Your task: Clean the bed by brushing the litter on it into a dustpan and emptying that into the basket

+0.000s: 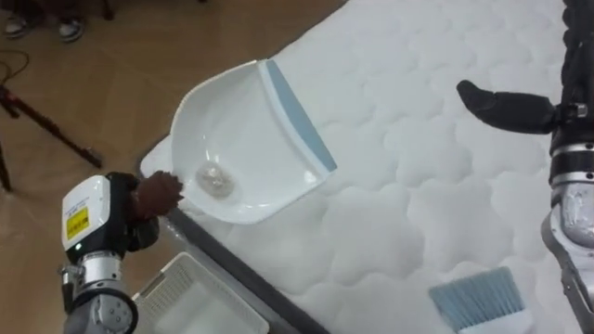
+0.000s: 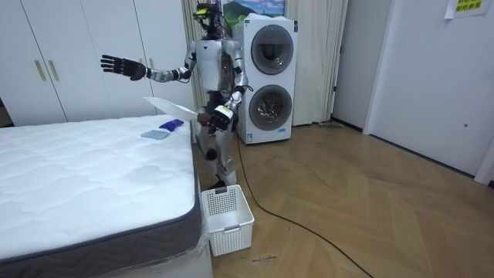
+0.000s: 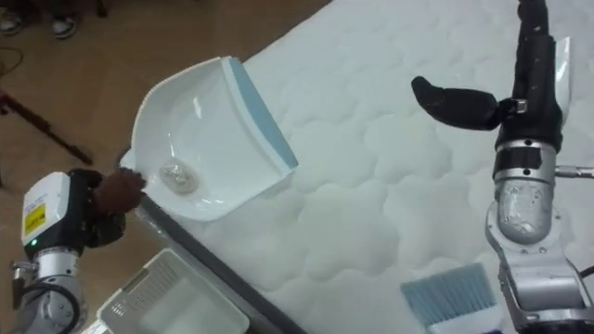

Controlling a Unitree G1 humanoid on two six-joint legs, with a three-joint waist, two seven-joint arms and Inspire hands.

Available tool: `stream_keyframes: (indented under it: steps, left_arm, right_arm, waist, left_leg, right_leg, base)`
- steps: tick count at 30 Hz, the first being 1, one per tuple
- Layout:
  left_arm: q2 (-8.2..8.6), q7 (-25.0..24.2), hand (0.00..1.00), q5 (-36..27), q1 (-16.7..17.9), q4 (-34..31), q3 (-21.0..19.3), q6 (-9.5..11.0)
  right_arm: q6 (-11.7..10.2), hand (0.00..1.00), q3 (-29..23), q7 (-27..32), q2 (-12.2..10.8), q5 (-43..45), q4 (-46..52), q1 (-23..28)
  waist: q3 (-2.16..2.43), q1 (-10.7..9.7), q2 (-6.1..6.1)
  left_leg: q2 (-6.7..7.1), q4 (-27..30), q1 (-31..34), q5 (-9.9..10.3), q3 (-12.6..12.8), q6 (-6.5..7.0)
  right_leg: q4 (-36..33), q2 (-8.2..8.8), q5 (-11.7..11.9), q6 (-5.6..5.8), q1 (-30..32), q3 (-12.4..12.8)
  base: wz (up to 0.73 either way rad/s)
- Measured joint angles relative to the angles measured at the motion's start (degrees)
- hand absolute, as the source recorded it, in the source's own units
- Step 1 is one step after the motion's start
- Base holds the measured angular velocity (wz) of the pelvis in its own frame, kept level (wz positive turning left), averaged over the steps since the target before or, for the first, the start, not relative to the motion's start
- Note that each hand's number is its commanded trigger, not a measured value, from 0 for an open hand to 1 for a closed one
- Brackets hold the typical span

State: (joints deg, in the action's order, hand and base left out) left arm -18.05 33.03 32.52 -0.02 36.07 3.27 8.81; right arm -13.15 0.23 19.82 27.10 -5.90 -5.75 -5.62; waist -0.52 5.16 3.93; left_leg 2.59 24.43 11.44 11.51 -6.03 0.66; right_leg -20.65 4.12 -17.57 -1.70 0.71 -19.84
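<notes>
My left hand [image 1: 153, 197] is curled round the handle end of a white dustpan [image 1: 241, 139] with a blue lip, held over the edge of the white mattress [image 1: 399, 186]. A small crumpled clear scrap [image 1: 215, 181] lies in the pan's hollow. My right hand [image 1: 506, 107] hangs above the mattress to the right with straight fingers, holding nothing. A blue brush [image 1: 478, 299] lies on the mattress near me, below the right arm. In the room view I stand at the bed's corner, dustpan [image 2: 166, 106] level before me and right hand [image 2: 120, 66] stretched out over the bed.
A white slotted basket [image 1: 186, 301] stands on the wooden floor against the bed's dark side [image 1: 241, 274]. A stand's red leg [image 1: 46, 130] crosses the floor at left. Stacked washing machines [image 2: 266, 77] are behind me.
</notes>
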Motion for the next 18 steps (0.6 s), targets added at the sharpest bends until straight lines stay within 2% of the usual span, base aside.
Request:
stream_keyframes:
  steps: [3, 4, 5, 6, 7, 8, 10, 11, 12, 14, 16, 18]
  left_arm:
    - [0.24, 0.0, 1.0, -1.6, 1.7, 0.0, -0.3, 0.0]
    - [0.81, 0.0, 1.0, -1.4, 1.6, 0.0, -0.5, 0.0]
    - [0.95, 0.0, 1.0, -1.4, 1.4, 0.0, -0.5, 0.0]
    - [0.96, 0.0, 1.0, -1.4, 1.3, 0.1, -0.4, 0.0]
    - [0.98, 0.0, 1.0, -1.5, 1.0, 0.9, -0.2, 0.0]
    - [1.12, 0.1, 1.0, -1.5, 0.7, 1.3, -0.1, 0.0]
    - [1.56, 0.2, 1.0, -1.5, -0.4, 2.6, -0.1, 0.0]
    - [1.62, 0.4, 1.0, -1.7, -0.8, 3.3, 0.3, 0.0]
    - [1.62, 0.4, 1.0, -2.0, -0.8, 3.5, 0.6, 0.0]
    - [1.6, 0.4, 1.0, -3.0, -0.7, 3.9, 1.3, 0.0]
    - [1.74, 0.4, 1.0, -3.0, -1.0, 3.9, 1.7, 0.0]
    - [1.74, 0.5, 1.0, -2.9, -1.1, 3.9, 2.1, 0.0]
  right_arm:
    - [0.0, 0.0, 1.2, 0.1, -0.6, 1.2, -0.4, 0.0]
    - [0.0, 0.0, 1.1, 0.2, -1.0, 2.4, -0.7, 0.0]
    - [0.0, 0.0, 1.1, 0.6, -1.9, 2.6, -0.8, 0.1]
    - [0.0, 0.0, 1.2, 0.9, -2.3, 2.6, -0.9, 0.1]
    - [-0.1, 0.0, 1.7, 1.3, -2.7, 2.5, -1.4, 0.1]
    - [-0.4, 0.0, 2.0, 1.4, -2.8, 3.3, -2.1, 0.0]
    - [-0.7, 0.0, 2.2, 1.7, -2.8, 3.9, -2.9, 0.0]
    - [-0.7, 0.0, 2.7, 2.1, -2.8, 3.6, -3.3, 0.0]
    - [-0.7, 0.0, 2.9, 2.3, -2.8, 3.5, -3.4, 0.0]
    - [-0.7, 0.0, 3.3, 2.7, -3.1, 3.5, -3.9, 0.0]
    - [-0.7, 0.0, 3.4, 3.7, -3.9, 3.5, -4.8, 0.0]
    - [-1.4, 0.0, 3.5, 3.9, -3.9, 3.1, -5.4, 0.0]
  waist:
    - [-0.5, 0.6, 0.86]
    - [-0.53, 0.2, 0.91]
    - [-0.57, -0.4, 0.99]
    - [-0.6, -0.4, 1.05]
    - [-0.64, -0.4, 1.15]
    - [-0.7, -0.6, 1.24]
    - [-0.77, -0.6, 1.34]
    - [-0.79, -0.6, 1.34]
    - [-0.79, -0.6, 1.33]
    - [-0.89, -0.8, 1.18]
    - [-0.9, -1.2, 1.15]
    - [-0.9, -1.2, 1.14]
  left_leg:
    - [0.0, 0.4, 1.4, -0.2, 0.1, -0.32]
    - [-0.71, 1.3, 2.9, -0.2, 2.1, -0.28]
    - [-2.11, 2.2, 4.6, -0.5, 6.5, 0.24]
    - [-2.89, 2.4, 5.2, -0.7, 8.5, 0.6]
    - [-4.23, 2.4, 5.7, -1.1, 12.4, 1.25]
    - [-5.62, 2.3, 6.3, -1.7, 17.6, 2.28]
    - [-7.0, 2.0, 7.4, -2.7, 24.1, 3.97]
    - [-7.03, 2.0, 8.3, -3.1, 25.7, 4.79]
    - [-6.85, 1.9, 8.6, -3.3, 25.8, 5.06]
    - [-5.81, 1.8, 9.8, -3.6, 23.6, 5.62]
    - [-3.91, 0.5, 10.8, -4.7, 20.5, 5.96]
    - [-2.45, -0.8, 10.8, -5.5, 19.5, 6.36]
  right_leg:
    - [0.1, -0.67, -0.1, -0.3, -0.2, -1.4]
    - [0.3, -0.99, -0.2, -0.33, -0.2, -2.7]
    - [0.4, -1.01, -0.2, -0.4, -0.2, -4.4]
    - [0.1, -1.03, -0.3, -0.41, -0.3, -5.1]
    - [-0.1, -1.0, -0.3, -0.4, -0.6, -7.5]
    - [0.0, -0.93, -0.3, -0.38, -1.0, -9.6]
    - [0.0, -0.66, -0.8, -0.45, -1.0, -12.5]
    - [0.0, -0.47, -1.4, -0.44, -1.0, -14.1]
    - [0.0, -0.43, -1.6, -0.38, -0.9, -14.3]
    - [0.0, -0.63, -1.8, -0.35, -0.7, -15.7]
    - [0.1, -0.57, -1.9, -0.38, 0.0, -15.6]
    - [0.0, 0.21, -2.6, -0.07, 0.4, -15.6]
  base:
    - [0.49]
    - [1.1]
    - [1.08]
    - [1.08]
    - [1.03]
    - [1.04]
    - [1.02]
    - [0.94]
    - [0.82]
    - [0.68]
    - [0.73]
    - [0.49]
